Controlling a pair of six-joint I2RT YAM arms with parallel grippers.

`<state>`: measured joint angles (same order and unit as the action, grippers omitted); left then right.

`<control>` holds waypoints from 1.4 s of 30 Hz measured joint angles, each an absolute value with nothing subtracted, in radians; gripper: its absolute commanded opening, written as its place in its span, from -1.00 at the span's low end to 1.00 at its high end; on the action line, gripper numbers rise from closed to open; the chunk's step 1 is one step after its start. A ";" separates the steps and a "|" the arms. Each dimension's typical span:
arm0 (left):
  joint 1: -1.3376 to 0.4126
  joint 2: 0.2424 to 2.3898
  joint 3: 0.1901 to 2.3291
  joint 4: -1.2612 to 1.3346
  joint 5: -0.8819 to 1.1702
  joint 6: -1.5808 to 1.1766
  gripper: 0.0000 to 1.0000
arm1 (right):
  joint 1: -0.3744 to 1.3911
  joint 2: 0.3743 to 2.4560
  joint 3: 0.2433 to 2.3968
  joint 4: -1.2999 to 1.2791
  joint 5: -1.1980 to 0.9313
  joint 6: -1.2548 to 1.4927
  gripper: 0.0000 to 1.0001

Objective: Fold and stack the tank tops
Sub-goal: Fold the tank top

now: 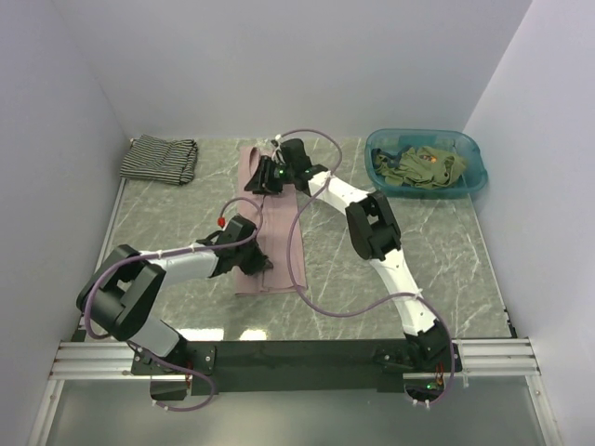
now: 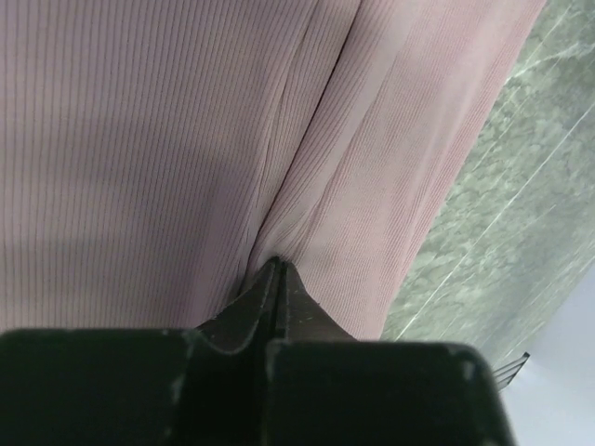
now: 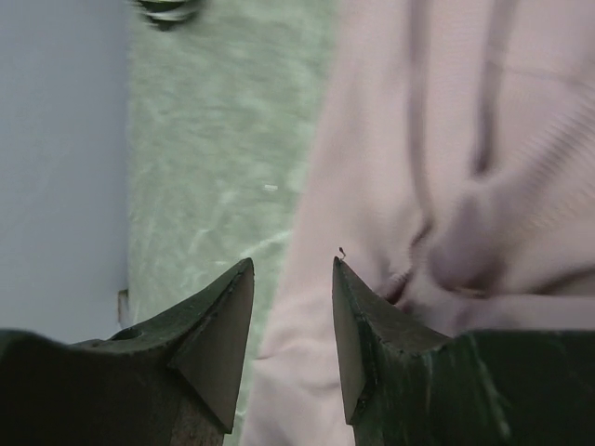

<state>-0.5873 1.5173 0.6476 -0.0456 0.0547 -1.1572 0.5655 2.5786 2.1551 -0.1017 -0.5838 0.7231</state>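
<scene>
Striped top (image 1: 160,160) looked folded, left of pink top (image 1: 279,268); pink top mid-fold, left jaws pinching it, right jaws apart, empty; olive tops (image 1: 418,169) (heaped in basin (image 1: 475,177)) not begun

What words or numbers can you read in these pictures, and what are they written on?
None: no word, number, label or sign can be read in any view.
The pink tank top, the striped tank top, the green tank tops, the teal basin and the table show no writing.
</scene>
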 measured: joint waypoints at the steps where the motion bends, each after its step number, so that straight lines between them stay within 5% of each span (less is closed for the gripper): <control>1: -0.588 1.521 0.650 -0.049 0.055 -1.160 -0.99 | 0.566 2.591 2.156 -0.110 -0.572 0.729 -0.07; 24: -0.623 1.526 0.675 -0.133 0.102 -1.143 -0.99 | 0.550 2.601 2.177 -0.242 -0.439 0.788 -0.04; 27: -0.624 1.527 0.685 -0.149 0.128 -1.111 -0.87 | 0.547 2.601 2.179 -0.220 -0.461 0.786 0.00; 31: -0.633 1.531 0.723 -0.210 0.165 -1.050 -0.27 | 0.540 2.588 2.168 -0.149 -0.492 0.772 0.03; 34: -0.637 1.530 0.807 -0.267 0.182 -0.995 -0.03 | 0.535 2.535 2.133 -0.115 -0.497 0.751 0.05; 42: -0.627 1.399 1.042 -0.423 0.025 -0.962 0.06 | 0.529 2.030 1.769 -0.110 -0.331 0.670 0.06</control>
<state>-0.6266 1.3987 1.0420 -0.4232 0.0254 -0.9623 0.5293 2.0300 1.7695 -0.1104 -0.3309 0.6704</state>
